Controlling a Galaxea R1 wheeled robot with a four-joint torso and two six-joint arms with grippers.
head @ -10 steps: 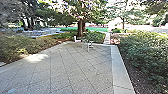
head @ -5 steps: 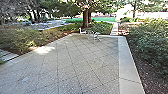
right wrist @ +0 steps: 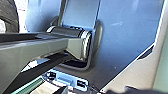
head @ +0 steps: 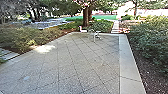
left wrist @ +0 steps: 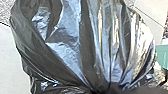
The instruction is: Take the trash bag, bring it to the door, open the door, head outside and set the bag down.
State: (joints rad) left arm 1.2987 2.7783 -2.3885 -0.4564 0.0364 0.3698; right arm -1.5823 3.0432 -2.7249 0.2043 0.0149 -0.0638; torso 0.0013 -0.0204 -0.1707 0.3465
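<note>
Gripper (left wrist: 108, 90) on the robot's left arm is clamped on the gathered neck of a glossy black plastic trash bag (left wrist: 87, 45), out here over pale paving (left wrist: 10, 55). I can't tell whether the right gripper (right wrist: 125, 90) is open or closed. Ahead stretches a grey tiled patio (head: 75, 62), leafy green bushes (head: 150, 40) beside it and a brown tree trunk (head: 85, 17) beyond.

No text, label, brand, number or sign can be read on anything in the head view or in either of the wrist views.
</note>
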